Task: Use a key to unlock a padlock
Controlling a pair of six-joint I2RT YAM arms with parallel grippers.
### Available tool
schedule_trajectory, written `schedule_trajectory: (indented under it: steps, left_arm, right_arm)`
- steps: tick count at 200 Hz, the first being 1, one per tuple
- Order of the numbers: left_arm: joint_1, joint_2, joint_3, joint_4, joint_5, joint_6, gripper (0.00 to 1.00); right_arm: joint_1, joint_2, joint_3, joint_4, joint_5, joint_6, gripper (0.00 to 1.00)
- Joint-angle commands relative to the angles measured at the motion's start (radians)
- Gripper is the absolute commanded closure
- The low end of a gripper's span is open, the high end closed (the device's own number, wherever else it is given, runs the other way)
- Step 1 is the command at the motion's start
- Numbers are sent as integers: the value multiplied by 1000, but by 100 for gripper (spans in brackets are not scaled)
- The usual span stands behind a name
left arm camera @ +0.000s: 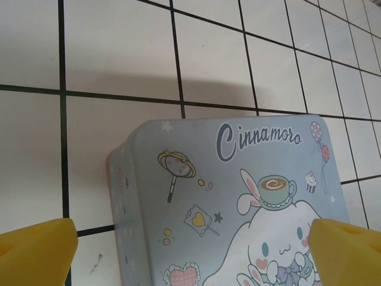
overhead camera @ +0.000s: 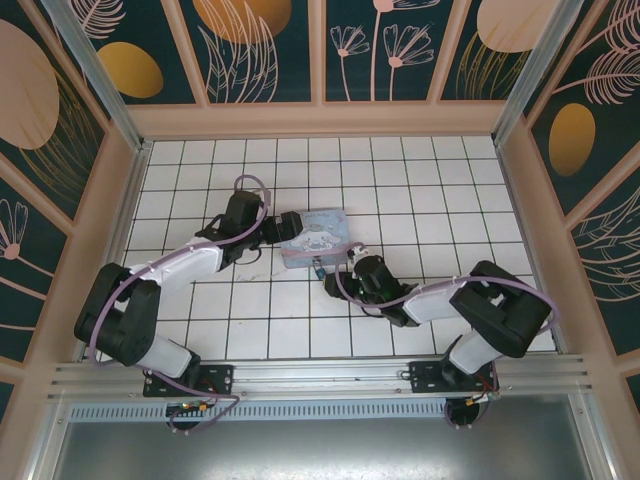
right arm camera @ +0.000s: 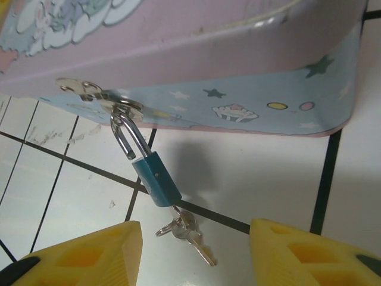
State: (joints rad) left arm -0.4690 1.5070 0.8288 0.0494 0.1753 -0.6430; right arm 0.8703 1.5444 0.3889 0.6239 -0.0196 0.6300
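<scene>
Nearest, at 6 o'clock: right tool (right arm camera: 195,233), released, empty. Just beyond: key (right arm camera: 201,250), dangling from padlock (right arm camera: 156,179) base. Up toward 11 o'clock: shackle hooked through box (right arm camera: 238,59) hasp. Farther, at box's 9 o'clock: left tool (left arm camera: 193,244), released, fingers wide.

A: Surface?
B: White tiled table (overhead camera: 400,170) with dark grid lines. Faint grey scuffs on the tiles beside the box.
A: Directly on it?
B: One pastel-blue cartoon-print box (overhead camera: 314,236), flat, lid up, near mid-table. A small blue padlock (right arm camera: 156,178) hangs tilted from its front hasp. The key (right arm camera: 190,233) bunch at the lock's lower end appears to rest on a tile.
</scene>
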Motion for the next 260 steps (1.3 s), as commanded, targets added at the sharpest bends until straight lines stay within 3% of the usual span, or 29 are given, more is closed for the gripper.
schedule_trajectory:
  steps: [1,102,156,191,260]
  left_arm:
    - [9,17,22,18,15,11,1]
    - [10,45,25,35,31,-1,1]
    - [10,61,30,36,36,-3,2]
    - [10,71,44,21,45,10,1]
    - [5,86,62,-49,15,73,2]
  right_arm:
    - [-4,37,48,41,-26,-25,50]
    - [-5,144,108,63,-49,-30,55]
    - [-9,163,114,76,-47,-24,75]
    - [-21,136,100,82,-49,-12,100]
    - [-33,78,62,110,-46,56,100]
